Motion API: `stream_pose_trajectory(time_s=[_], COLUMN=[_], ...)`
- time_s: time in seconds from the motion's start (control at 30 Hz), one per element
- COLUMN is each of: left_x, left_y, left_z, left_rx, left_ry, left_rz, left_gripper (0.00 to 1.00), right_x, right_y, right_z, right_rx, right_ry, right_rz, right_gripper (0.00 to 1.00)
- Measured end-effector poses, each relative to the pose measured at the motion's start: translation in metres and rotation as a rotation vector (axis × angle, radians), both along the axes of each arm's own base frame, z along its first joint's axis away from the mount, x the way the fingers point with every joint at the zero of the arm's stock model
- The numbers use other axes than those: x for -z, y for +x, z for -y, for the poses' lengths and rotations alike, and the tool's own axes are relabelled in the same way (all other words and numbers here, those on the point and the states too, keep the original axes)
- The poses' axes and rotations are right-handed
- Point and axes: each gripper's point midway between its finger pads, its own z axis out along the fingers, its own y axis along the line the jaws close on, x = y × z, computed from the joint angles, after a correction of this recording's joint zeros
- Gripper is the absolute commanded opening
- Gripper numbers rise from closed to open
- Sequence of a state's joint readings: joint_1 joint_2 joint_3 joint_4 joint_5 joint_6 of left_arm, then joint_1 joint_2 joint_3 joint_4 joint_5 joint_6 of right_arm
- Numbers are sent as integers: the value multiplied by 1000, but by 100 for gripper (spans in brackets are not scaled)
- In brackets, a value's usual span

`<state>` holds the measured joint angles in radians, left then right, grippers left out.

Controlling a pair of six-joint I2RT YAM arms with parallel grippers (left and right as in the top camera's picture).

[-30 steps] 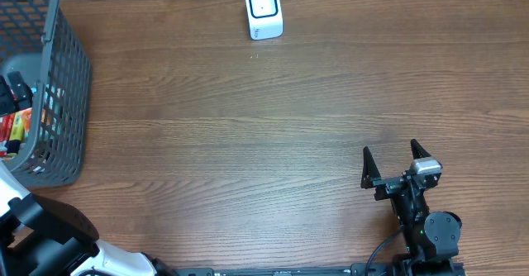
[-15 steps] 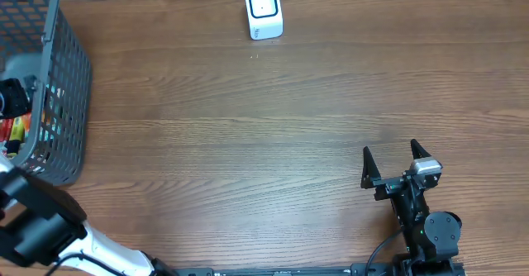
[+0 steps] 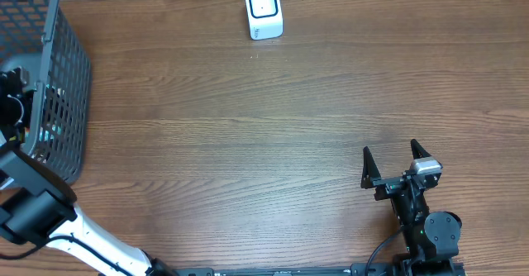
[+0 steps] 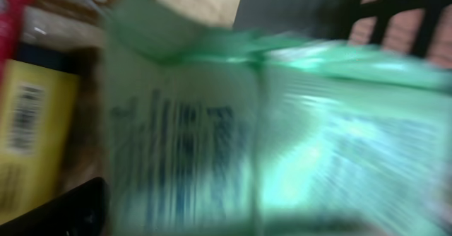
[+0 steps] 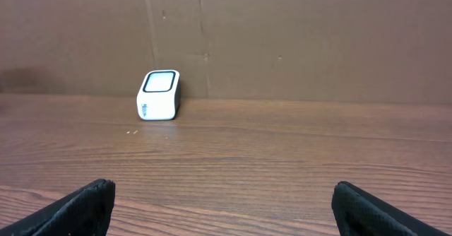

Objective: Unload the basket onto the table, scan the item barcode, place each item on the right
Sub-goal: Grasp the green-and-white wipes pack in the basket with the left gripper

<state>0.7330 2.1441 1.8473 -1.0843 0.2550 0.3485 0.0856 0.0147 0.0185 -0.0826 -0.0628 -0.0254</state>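
Note:
A grey mesh basket stands at the table's far left, and my left gripper reaches down into it. The left wrist view is motion-blurred. A pale green packet with dark print fills most of it, very close to the jaws. Only one dark fingertip shows, at the lower left, and nothing is seen gripped. A yellow item bearing a barcode lies left of the packet. The white scanner stands at the table's back edge. My right gripper rests open near the front right.
A red item and other packs lie in the basket. The basket's black mesh wall rises just behind the green packet. The scanner faces the right wrist camera across bare wooden tabletop, with a brown wall behind.
My left arm has swung further over and down into the basket, bringing the green packet close to the camera. The right arm has not moved.

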Motion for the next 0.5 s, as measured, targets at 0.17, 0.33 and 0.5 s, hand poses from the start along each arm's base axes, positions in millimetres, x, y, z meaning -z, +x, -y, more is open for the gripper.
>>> stream_pose_trajectory(time_s=[0.17, 0.33, 0.5], left_x=[8, 7, 7], left_y=[-1, 1, 1], left_z=[1, 1, 3], left_rx=[-2, -3, 0], left_ry=[-17, -19, -32], left_rz=[-12, -5, 0], left_gripper=[99, 80, 71], right_x=[0, 0, 0], right_y=[0, 0, 0], right_z=[0, 0, 0], right_rx=[0, 0, 0], right_ry=[0, 0, 0], right_rz=[0, 0, 0], right_gripper=[100, 100, 100])
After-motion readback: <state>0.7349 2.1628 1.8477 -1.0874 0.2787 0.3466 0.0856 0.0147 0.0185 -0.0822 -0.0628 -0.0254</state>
